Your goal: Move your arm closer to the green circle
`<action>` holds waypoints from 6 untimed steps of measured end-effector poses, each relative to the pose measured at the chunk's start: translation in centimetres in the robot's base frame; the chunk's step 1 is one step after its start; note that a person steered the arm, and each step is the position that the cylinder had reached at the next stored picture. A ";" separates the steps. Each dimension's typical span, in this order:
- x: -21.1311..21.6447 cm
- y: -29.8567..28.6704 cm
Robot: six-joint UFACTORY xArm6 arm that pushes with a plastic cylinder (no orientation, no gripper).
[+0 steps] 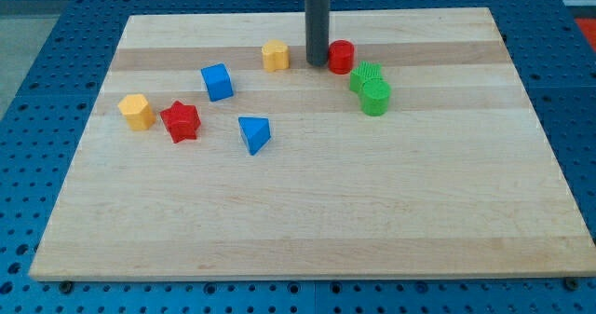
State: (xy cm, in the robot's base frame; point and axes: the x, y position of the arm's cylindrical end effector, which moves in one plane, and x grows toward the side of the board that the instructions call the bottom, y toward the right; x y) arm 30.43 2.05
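My tip point(317, 63) rests on the wooden board point(307, 221) near the view's top, between the yellow block point(275, 56) on its left and the red cylinder point(341, 57) just beside it on the right, seemingly touching or nearly so. The green circle point(376, 98) sits below and to the right of the red cylinder, pressed against a second green block point(366, 75) whose shape I cannot make out. Well to the left lie the blue cube point(217, 81), the blue triangle point(253, 133), the red star point(181, 120) and a yellow hexagon point(137, 111). The rod carries no claw, so there is nothing spread or pinching.
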 end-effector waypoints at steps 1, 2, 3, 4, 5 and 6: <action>0.0 2.1; 0.0 3.3; -0.5 3.1; -2.5 2.6; -3.5 3.4; -4.0 5.0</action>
